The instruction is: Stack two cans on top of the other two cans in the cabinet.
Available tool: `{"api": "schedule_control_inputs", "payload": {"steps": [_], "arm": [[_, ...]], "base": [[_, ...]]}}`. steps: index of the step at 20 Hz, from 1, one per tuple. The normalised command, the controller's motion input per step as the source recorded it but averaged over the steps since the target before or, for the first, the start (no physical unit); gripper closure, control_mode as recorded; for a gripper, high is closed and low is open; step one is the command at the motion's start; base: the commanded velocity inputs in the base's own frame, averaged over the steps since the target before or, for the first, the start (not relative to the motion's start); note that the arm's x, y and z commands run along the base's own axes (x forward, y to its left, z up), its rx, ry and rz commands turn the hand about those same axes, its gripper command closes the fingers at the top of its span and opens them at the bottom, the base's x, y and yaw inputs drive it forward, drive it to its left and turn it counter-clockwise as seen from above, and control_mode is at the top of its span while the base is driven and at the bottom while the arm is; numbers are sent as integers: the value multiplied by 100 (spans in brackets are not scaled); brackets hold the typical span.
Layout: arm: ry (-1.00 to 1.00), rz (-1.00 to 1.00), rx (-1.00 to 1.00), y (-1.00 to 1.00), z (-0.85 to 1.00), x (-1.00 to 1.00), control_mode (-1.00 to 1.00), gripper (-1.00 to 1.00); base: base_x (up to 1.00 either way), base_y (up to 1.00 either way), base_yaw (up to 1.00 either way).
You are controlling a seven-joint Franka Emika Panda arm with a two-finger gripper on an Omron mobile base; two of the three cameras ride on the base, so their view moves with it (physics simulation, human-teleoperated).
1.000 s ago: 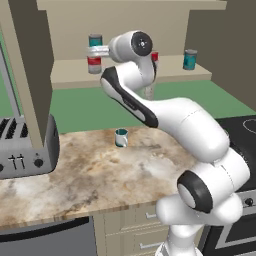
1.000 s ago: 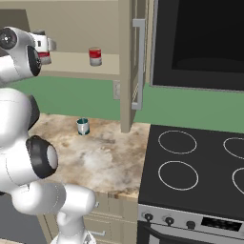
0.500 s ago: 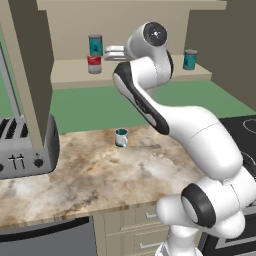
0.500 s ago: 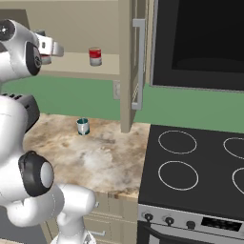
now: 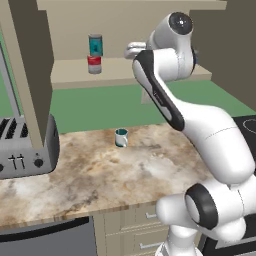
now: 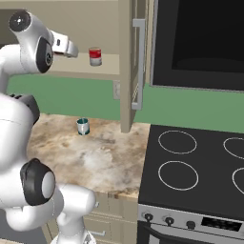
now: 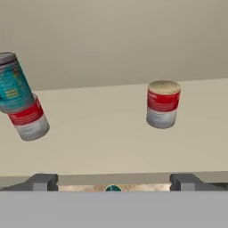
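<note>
On the cabinet shelf (image 5: 120, 70) a teal can (image 5: 95, 45) stands stacked on a red-and-white can (image 5: 94, 65). The hand view has this stack at the left, teal can (image 7: 13, 84) over red-and-white can (image 7: 29, 120). A lone red-and-white can (image 7: 163, 104) stands upright further right on the shelf (image 7: 98, 142); it is also in the right base view (image 6: 95, 56). My gripper (image 5: 134, 49) (image 6: 66, 47) (image 7: 114, 182) hovers at shelf height between the stack and the lone can, in front of both. It is open with nothing between its fingertips (image 7: 42, 181).
A teal-and-white mug (image 5: 121, 137) (image 6: 83, 126) sits on the marble counter below. A toaster (image 5: 25, 150) stands at the counter's left end. The open cabinet door (image 6: 138, 62) hangs right of the shelf, with the stove (image 6: 190, 167) and a dark microwave (image 6: 200, 38) beyond.
My hand has drawn away from the stacked cans, sliding right along the shelf front, while the upper arm swung right. The jaws stayed open. No can moved.
</note>
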Motion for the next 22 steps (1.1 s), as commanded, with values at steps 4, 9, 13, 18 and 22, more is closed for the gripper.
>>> {"api": "schedule_control_inputs", "payload": {"steps": [4, 9, 13, 18, 22], "arm": [[0, 0, -2, -50, -20, -2, -100, -100], [0, 0, -7, -28, -23, 17, -100, -100], [0, 0, -7, -21, -11, 39, -100, -100], [-1, 0, -2, -13, 0, 41, -100, -100], [0, 0, -4, -19, 0, 28, -100, -100]], "base": [[0, 0, 0], [0, 0, 0], [0, 0, 0], [0, 0, 0], [0, 0, 0]]}}
